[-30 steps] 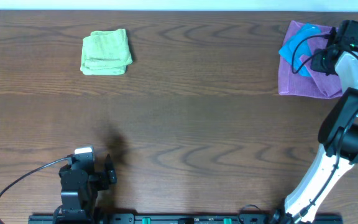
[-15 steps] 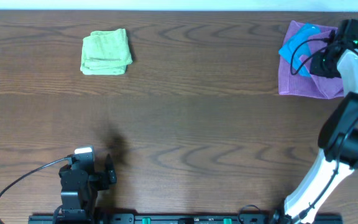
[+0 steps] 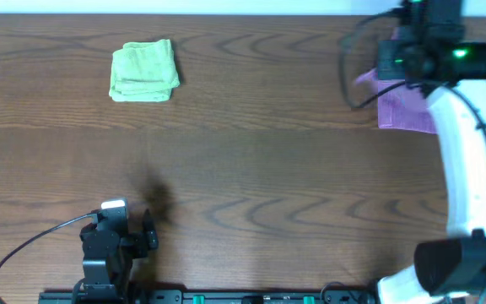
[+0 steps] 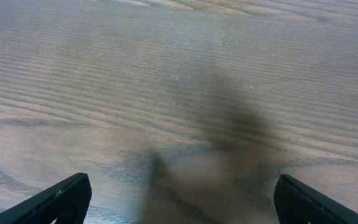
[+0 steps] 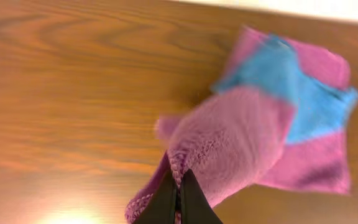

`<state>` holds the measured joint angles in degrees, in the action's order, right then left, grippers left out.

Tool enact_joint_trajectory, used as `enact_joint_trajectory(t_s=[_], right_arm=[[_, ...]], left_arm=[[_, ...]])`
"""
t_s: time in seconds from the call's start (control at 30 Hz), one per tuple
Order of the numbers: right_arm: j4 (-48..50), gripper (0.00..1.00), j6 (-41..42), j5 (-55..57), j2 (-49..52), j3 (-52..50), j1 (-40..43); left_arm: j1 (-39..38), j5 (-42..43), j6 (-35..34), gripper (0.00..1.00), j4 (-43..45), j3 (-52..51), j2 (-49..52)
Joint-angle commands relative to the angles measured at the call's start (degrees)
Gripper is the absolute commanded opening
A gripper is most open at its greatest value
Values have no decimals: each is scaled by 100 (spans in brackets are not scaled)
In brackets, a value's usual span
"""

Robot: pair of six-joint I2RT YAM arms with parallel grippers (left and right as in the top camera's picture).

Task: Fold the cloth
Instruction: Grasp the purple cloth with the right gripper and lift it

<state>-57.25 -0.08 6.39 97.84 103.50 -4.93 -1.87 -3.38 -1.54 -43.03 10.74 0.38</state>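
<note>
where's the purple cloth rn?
The purple cloth is at the far right corner of the table in the overhead view, partly under the right arm. The right gripper holds another purple cloth above it, and a blue cloth lies on it.

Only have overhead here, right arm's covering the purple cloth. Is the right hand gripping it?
Observer: No. The right wrist view shows the right hand shut on another purple cloth.
Operator: Anything lying on it? The arm hides that.
Observer: A blue cloth lies on the flat one.
Operator: Left hand open or shut?
Observer: The left hand is open over bare table, holding nothing.
</note>
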Motion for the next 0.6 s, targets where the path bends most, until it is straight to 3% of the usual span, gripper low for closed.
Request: enact_joint_trajectory(t_s=[0.0,0.37,0.57], right_arm=[[76,1,433,210,-225,83,-734],[1519,1,678,470,-249,157,-2243],[1659,1,1300,374,-249,179,-2625]], left_arm=[[35,20,-15,95,-216,-83,2],[35,22,-15,95,-216,-83,2],[35,22,-17,95,-216,-83,2]])
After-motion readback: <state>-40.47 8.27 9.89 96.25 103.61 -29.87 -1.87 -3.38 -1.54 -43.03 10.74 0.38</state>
